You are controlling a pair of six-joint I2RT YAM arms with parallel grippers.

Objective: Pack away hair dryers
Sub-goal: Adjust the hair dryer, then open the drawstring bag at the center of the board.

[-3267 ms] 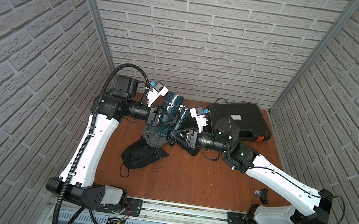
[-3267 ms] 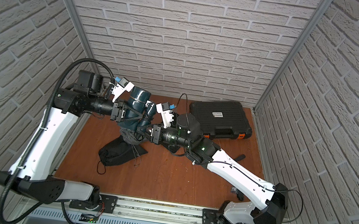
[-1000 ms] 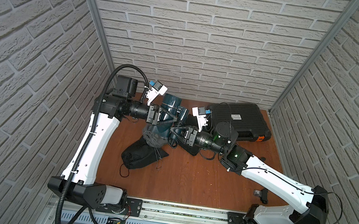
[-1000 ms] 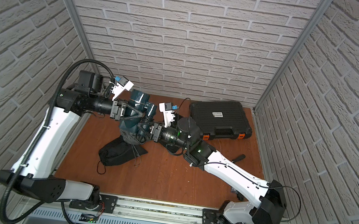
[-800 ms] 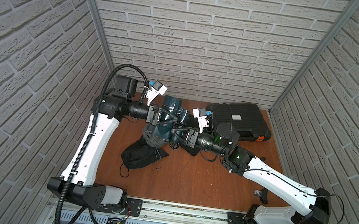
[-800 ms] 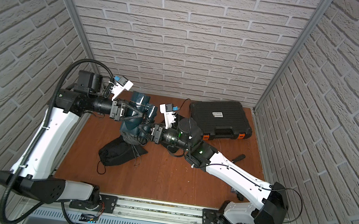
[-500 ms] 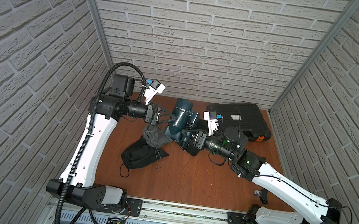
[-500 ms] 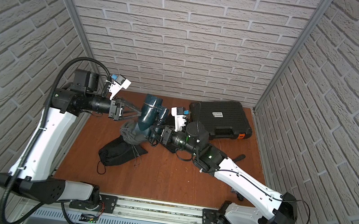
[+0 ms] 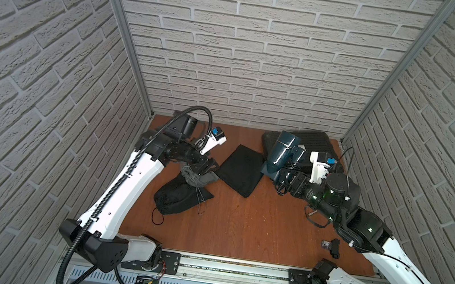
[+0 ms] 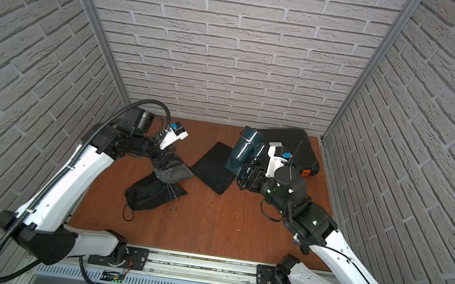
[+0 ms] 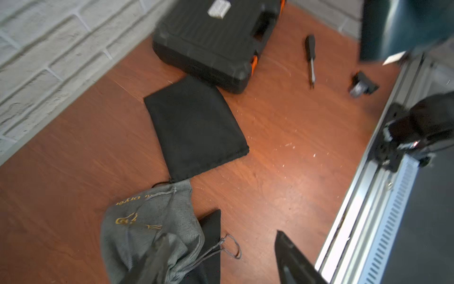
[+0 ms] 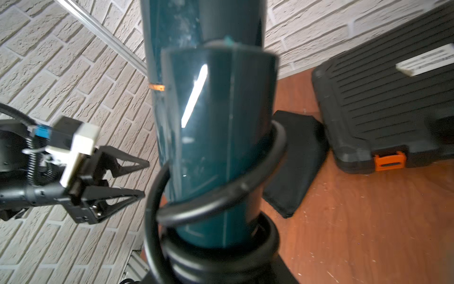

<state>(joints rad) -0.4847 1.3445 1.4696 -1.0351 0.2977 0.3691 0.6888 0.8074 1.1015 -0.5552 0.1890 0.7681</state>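
The job looks partly done at best. One teal hair dryer (image 9: pixel 280 154) is out of any bag: the right end effector (image 9: pixel 284 174) is clenched on the base of its handle, where the cord is coiled, and holds it raised off the worktop (image 9: pixel 240 219) just beside the black hard case (image 10: pixel 291 146), barrel pointing up. A flat black pouch (image 9: pixel 242 170) lies against the near corner of that case and looks empty. Beyond it, farther from the case, the left end effector (image 9: pixel 207 167) hangs over a slack grey pouch (image 11: pixel 152 216). Its fingers (image 11: pixel 290 255) stand apart, so it reads as released rather than pinching. The grey cloth lies below the fingers, which are empty and clear of it. Farthest from the case, touching the grey pouch, sits a bulging black pouch (image 9: pixel 178 199) with its drawstring trailing. Its fullness suggests a dryer already inside, though nothing of one shows. No other dryer is in view. By this reading one may be bagged, while the teal one in hand has yet to go into an opened pouch and be drawn shut. The grey pouch's mouth does not look spread wide enough to take it.
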